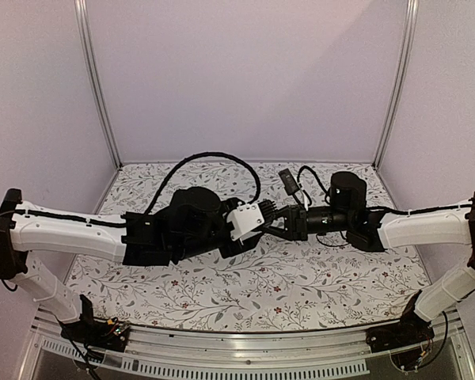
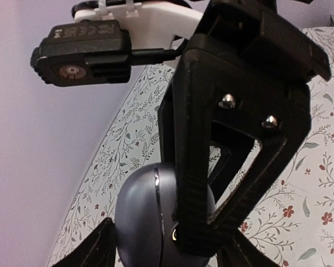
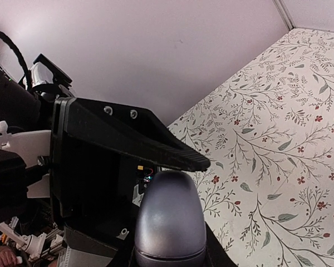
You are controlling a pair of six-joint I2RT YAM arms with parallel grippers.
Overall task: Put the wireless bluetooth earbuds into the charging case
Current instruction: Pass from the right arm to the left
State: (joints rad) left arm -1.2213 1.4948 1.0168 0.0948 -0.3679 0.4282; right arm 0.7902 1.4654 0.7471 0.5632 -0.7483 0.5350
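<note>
**Two grippers meet on the case above mid-table**

In the top view, the left gripper (image 1: 266,214) and the right gripper (image 1: 287,223) come nose to nose at the centre of the frame. They are raised above the floral-patterned table cover (image 1: 222,289). Their black bodies hide whatever lies between them from that camera.

The wrist views show it: a dark grey, glossy, rounded charging case (image 2: 139,222). In the left wrist view it sits at bottom centre, with a thin bright seam running up its face. One of the right gripper's black, ribbed, open-framed fingers (image 2: 186,139) comes down from the top of the frame and lies across the case's right half. Above it, at upper left, a black camera block (image 2: 80,53) hangs on a white mount.

In the right wrist view the charging case (image 3: 170,222) fills the bottom centre, held between that gripper's own fingers, which are clamped on it. A broad black finger (image 3: 117,139) of the left gripper reaches over it from the left of the frame.

The left jaws stand apart, one dark fingertip (image 2: 100,247) on each side of the case at the bottom edge. I cannot tell whether they press on it.
</note>
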